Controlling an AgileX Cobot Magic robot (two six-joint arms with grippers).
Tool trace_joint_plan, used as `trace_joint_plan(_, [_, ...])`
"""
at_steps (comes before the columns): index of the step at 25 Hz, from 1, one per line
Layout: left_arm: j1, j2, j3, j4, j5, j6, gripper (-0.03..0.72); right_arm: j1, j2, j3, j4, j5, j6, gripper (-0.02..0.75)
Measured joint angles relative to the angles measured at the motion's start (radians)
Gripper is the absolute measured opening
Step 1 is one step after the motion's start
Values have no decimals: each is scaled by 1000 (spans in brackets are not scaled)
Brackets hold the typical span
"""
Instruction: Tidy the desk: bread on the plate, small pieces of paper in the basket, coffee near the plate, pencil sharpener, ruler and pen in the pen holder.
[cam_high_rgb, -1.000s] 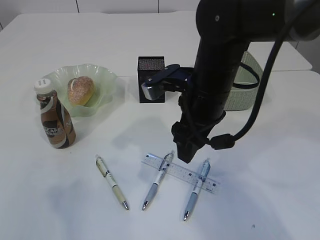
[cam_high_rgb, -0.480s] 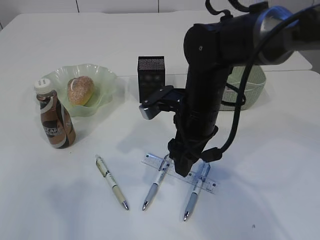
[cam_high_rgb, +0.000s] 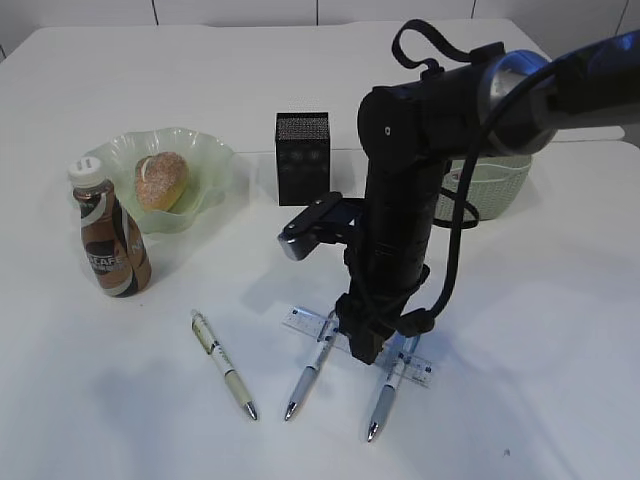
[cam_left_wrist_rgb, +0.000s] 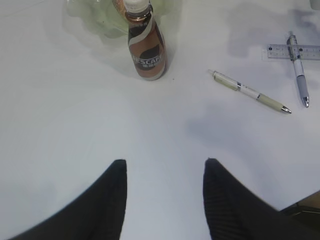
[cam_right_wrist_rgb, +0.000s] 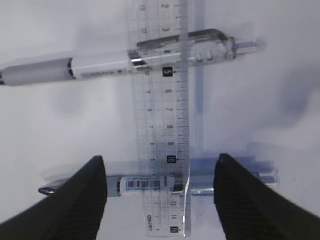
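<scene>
Right gripper (cam_right_wrist_rgb: 159, 200): hung low over the clear ruler (cam_right_wrist_rgb: 162, 115), jaws spread wide with nothing between them; one black finger (cam_right_wrist_rgb: 75, 200) stood to each side of the ruler's width in the right wrist view
Left gripper (cam_left_wrist_rgb: 165, 200): hovered over bare white desk (cam_left_wrist_rgb: 75, 125), fingers parted and empty, well apart from every object
Ruler: lay flat on the desk in front of the right arm (cam_high_rgb: 400, 200), crossed by two pens; its markings were readable in the right wrist view
Upper pen (cam_right_wrist_rgb: 120, 62): a white-barrelled pen with a clear clip end, lying across the ruler
Lower pen (cam_right_wrist_rgb: 150, 182): a barcode-labelled pen lying across the ruler's near end, between the right gripper's fingers
Third pen (cam_high_rgb: 224, 363): a cream and white pen lying alone on the desk, left of the ruler, touching nothing
Coffee bottle (cam_high_rgb: 108, 230): stood upright with its white cap on, just beside the plate's front-left edge
Plate (cam_high_rgb: 215, 165): a pale green wavy-rimmed dish at the desk's left
Bread (cam_high_rgb: 161, 180): a round sugared bun resting on the plate
Pen holder (cam_high_rgb: 302, 158): a black square box standing behind the right arm, near the plate
Basket (cam_high_rgb: 495, 185): a pale woven basket at the right, largely hidden by the right arm; its contents could not be seen
</scene>
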Motion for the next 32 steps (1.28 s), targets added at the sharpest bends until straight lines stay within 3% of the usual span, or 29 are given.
trace_joint_plan(32, [0, 0, 0, 11, 0, 0, 348, 11, 49, 0, -8, -56, -38, 528])
